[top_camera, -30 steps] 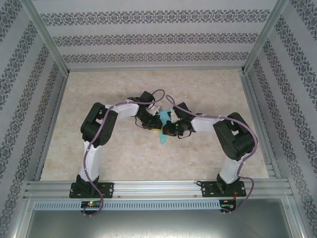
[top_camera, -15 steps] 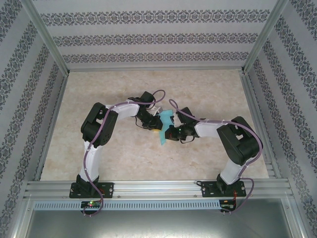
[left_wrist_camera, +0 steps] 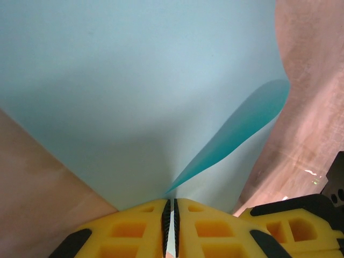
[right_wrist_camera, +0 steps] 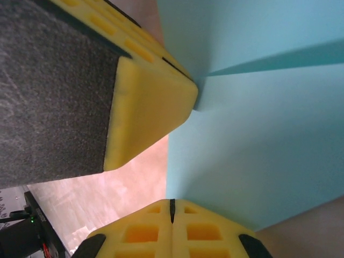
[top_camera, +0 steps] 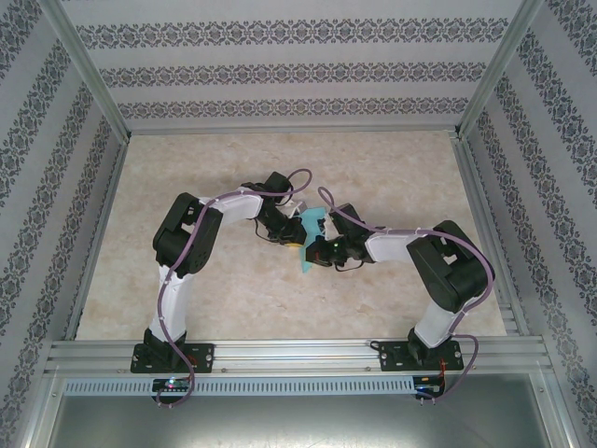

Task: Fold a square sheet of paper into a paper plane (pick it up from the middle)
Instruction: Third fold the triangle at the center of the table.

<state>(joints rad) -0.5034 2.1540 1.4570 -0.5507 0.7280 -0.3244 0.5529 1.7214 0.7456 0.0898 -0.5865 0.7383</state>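
The square sheet of paper, turquoise and partly folded, is held up over the middle of the table between both grippers, with a narrow tail hanging toward the near side. My left gripper is slightly open around it. In the left wrist view the sheet runs into the slit between the yellow fingertips of the left gripper, and a folded flap stands out to the right. My right gripper is shut, and in its wrist view the right gripper has its tips at the paper's near edge. A left gripper finger sits close beside it.
The marbled beige table has free room on all sides of the grippers. Patterned walls and aluminium frame rails enclose it at the left, right and back. The arm bases stand on the near rail.
My right arm has shifted slightly toward the near side. The left gripper has kept its hold and place.
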